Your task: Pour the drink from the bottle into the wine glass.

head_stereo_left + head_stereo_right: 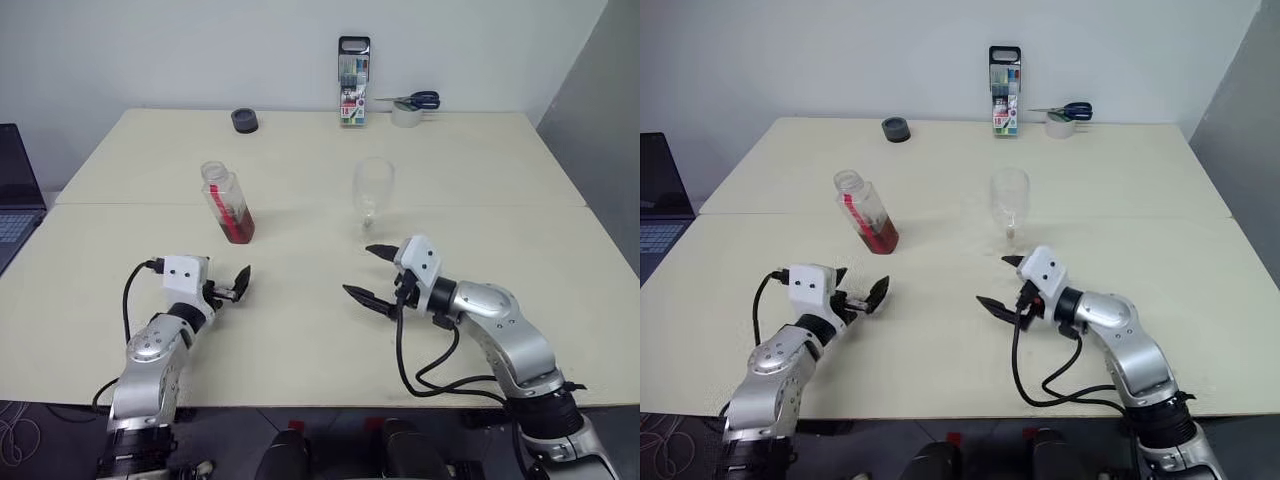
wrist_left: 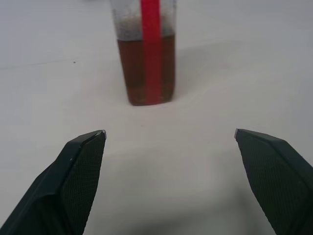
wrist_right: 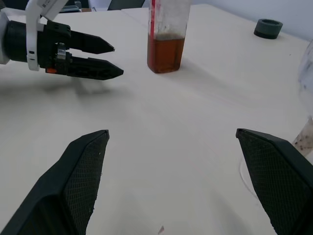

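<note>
Both grippers, left (image 1: 229, 288) and right (image 1: 369, 273), gape empty; left should square on the uncapped bottle (image 1: 227, 203), gripping mid-body, keeping it upright.

left claw (image 1: 232, 284) open, right claw (image 1: 368, 272) open, both empty

On the table (image 1: 300, 330), the bottle (image 1: 227, 203) stands left of the wine glass (image 1: 372, 190), well apart. The left gripper (image 1: 232, 285) sits in front of the bottle, the right gripper (image 1: 367, 272) just in front of the glass. A marker pack (image 1: 353, 82), tape roll (image 1: 406, 116), scissors (image 1: 412, 100) and a cap (image 1: 245, 121) lie along the far edge.
</note>
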Available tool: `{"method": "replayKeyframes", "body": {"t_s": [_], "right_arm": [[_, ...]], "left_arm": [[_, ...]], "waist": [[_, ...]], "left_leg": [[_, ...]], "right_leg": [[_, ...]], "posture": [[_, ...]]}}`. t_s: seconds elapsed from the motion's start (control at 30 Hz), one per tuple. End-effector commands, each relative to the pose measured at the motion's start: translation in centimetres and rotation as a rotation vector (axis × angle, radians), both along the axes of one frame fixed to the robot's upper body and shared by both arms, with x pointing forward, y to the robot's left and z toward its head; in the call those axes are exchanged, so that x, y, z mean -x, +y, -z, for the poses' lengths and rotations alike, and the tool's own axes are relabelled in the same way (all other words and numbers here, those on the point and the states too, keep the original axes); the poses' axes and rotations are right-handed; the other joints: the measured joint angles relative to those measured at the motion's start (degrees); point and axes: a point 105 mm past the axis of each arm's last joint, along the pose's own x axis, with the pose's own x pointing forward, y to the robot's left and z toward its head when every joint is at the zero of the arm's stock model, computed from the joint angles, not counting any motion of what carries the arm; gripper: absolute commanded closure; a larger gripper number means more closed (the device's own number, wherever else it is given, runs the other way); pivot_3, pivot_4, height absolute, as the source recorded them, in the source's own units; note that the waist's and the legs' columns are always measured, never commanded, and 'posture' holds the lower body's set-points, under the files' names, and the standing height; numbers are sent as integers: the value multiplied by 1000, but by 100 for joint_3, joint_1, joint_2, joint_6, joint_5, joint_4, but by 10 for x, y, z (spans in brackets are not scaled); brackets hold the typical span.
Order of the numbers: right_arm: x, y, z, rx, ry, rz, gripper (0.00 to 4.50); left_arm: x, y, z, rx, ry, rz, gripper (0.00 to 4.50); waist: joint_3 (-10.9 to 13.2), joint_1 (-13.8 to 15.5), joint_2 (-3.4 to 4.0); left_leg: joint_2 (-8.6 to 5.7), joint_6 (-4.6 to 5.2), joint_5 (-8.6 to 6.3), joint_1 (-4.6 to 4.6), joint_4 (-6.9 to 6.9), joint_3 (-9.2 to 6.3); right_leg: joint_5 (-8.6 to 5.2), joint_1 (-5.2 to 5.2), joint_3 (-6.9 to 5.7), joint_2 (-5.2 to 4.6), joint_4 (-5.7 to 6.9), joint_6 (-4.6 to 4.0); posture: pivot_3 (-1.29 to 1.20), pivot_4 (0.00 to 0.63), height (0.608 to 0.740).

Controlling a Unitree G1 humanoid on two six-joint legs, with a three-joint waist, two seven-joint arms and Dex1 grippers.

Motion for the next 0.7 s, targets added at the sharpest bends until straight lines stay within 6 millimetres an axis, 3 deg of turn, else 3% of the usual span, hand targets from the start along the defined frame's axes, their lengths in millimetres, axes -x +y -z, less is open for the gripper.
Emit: {"method": "replayKeyframes", "body": {"t_s": [0.03, 0.27, 0.7], "right_arm": [[6, 11, -16, -21, -40, -50, 64], [17, 21, -21, -25, -23, -118, 64], [23, 21, -22, -33, 40, -134, 64]], "left_arm": [[-10, 8, -8, -2, -46, -6, 0], [-19, 4, -8, -25, -66, 58, 0], [-38, -7, -35, -59, -147, 72, 0]], "waist": [[0, 7, 0], [0, 10, 0], [0, 18, -1]], "left_leg": [[-1, 0, 0, 0, -1, 0], [-1, -2, 1, -2, -2, 0], [-1, -2, 1, -3, -1, 0]], "right_leg": [[0, 0, 0, -1, 0, 0], [0, -2, 0, -2, -4, 0], [0, -2, 0, -2, -3, 0]], "posture": [[0, 150, 740], [0, 150, 740], [0, 150, 740]]}}
